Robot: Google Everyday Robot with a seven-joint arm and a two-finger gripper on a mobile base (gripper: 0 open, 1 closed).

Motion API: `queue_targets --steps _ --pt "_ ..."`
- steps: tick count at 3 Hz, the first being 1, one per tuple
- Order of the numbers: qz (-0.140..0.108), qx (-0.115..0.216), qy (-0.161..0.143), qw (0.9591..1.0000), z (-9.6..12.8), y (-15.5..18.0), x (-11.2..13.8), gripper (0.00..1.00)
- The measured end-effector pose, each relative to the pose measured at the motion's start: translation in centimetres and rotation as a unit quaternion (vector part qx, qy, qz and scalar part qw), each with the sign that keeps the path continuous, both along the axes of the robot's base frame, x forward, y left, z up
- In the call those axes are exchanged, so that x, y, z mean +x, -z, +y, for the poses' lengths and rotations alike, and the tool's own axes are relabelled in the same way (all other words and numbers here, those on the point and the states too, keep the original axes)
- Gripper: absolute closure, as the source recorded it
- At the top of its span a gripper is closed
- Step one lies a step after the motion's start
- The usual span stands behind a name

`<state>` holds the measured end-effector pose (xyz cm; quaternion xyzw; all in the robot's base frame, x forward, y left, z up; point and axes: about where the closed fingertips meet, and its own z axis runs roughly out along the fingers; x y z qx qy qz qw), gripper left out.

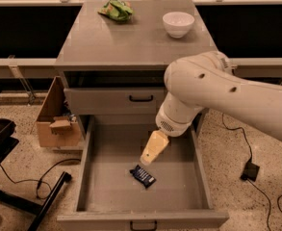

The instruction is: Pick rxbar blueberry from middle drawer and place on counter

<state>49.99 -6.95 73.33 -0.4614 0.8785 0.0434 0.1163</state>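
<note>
The rxbar blueberry (143, 175), a small dark bar with pale lettering, lies flat on the floor of the open middle drawer (107, 186), near its centre. My gripper (147, 160) hangs on the white arm inside the drawer, just above and slightly behind the bar, pointing down towards it and apart from it. The counter (131, 40) is the grey top of the cabinet, behind and above the drawer.
A white bowl (178, 23) and a green snack bag (116, 9) sit at the back of the counter. The upper drawer face (116, 99) is shut. A cardboard box (56, 119) and cables lie on the floor left; a black power brick (249, 170) right.
</note>
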Motion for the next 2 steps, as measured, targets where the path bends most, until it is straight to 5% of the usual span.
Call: queue_targets --steps 2 --pt "0.021 0.001 0.014 0.9997 1.87 2.99 0.64 0.0"
